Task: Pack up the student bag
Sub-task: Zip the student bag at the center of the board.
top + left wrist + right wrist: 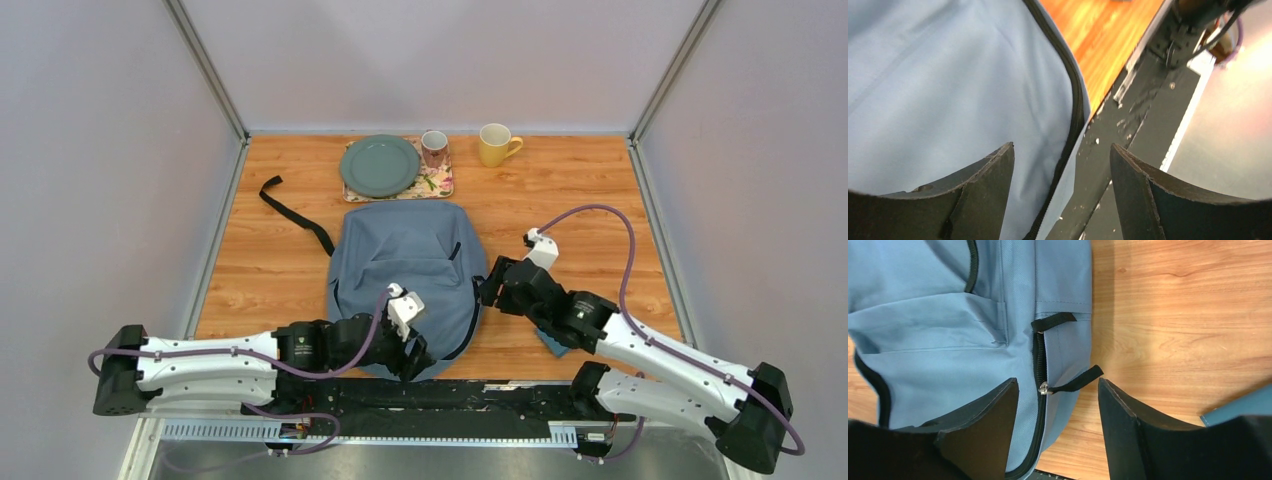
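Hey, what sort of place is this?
Most likely a robotics lab test cell, not a home: two robot arms bolted at the table edge, plain panels boxing it in, and the student bag, plate and yellow mug laid out like props.

At the far edge of the wooden surface (pixel 280 270), a grey-green plate (pixel 380 165) lies partly on a floral tray (pixel 438 183). A small patterned cup (pixel 434 148) stands on the tray's far right corner. A yellow mug (pixel 495 144) stands just to the right, its handle pointing right. A flat teal object (pixel 553 343) lies partly hidden near the front edge.
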